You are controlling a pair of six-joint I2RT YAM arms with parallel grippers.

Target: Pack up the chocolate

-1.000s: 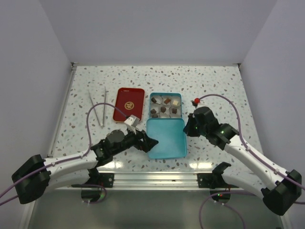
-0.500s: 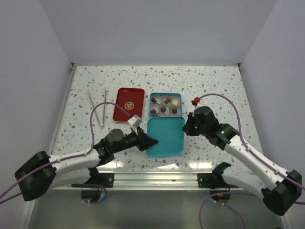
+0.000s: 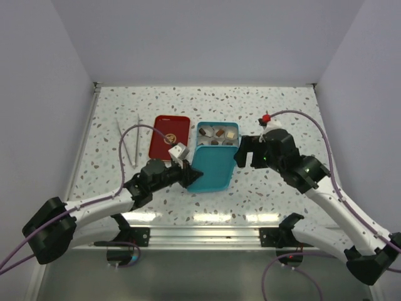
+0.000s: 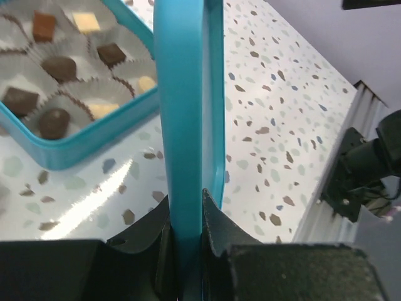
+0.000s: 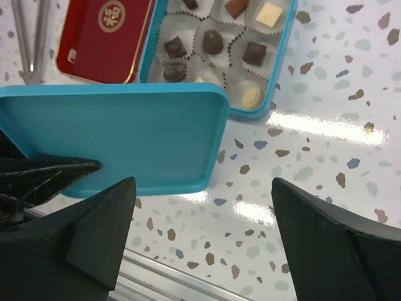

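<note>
Surface: speckled white table (image 3: 282, 113), pale lilac walls (image 3: 207, 37). Your left claw (image 4: 188, 207) clamps the teal metal lid (image 3: 212, 166), tipped up now, flat earlier. Your right claw (image 5: 203, 207) gapes wide. The small chocolate pieces (image 5: 213, 41) sit in the teal square tin (image 4: 81, 147).

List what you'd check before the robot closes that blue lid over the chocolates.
1. Left gripper clamped on the lid edge: ok.
2. Right gripper open: ok.
3. Visible chocolates seated in paper cups: ok.
4. Lid level and square over the tin: not ok, held tilted.
5. Chocolates hidden behind the lid seated: cannot tell.
</note>
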